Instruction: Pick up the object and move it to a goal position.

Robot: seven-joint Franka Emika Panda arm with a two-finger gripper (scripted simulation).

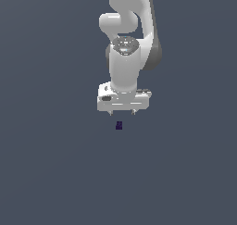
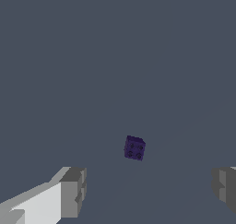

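The object (image 1: 119, 125) is a tiny dark purple block resting on the grey surface. In the exterior view it sits just below the white gripper (image 1: 122, 112), a little toward the exterior view's left of the midline between the two short fingertips. The gripper hangs above it without touching. In the wrist view the object (image 2: 134, 148) shows small round studs on one face and lies ahead of the gripper (image 2: 150, 188), whose fingers (image 2: 73, 191) stand far apart. The gripper is open and holds nothing.
The white arm (image 1: 127, 39) rises from the gripper toward the top of the exterior view. A plain dark grey surface (image 1: 55, 173) fills everything around the block. No other objects show.
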